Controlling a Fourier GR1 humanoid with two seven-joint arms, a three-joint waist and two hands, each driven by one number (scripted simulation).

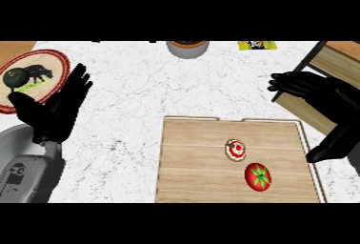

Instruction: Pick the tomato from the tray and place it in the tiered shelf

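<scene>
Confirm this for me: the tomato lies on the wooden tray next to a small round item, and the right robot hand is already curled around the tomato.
Not quite. The tomato does lie on the wooden tray beside the small round item, but the right robot hand is not around it: the head view shows that hand open, above the tray's right edge and apart from the tomato.

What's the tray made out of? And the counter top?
The tray looks like light wood with a matte finish: pale brown grain lines run across it. The counter looks like white marble or stone, with thin grey veins; it could be an imitation.
</scene>
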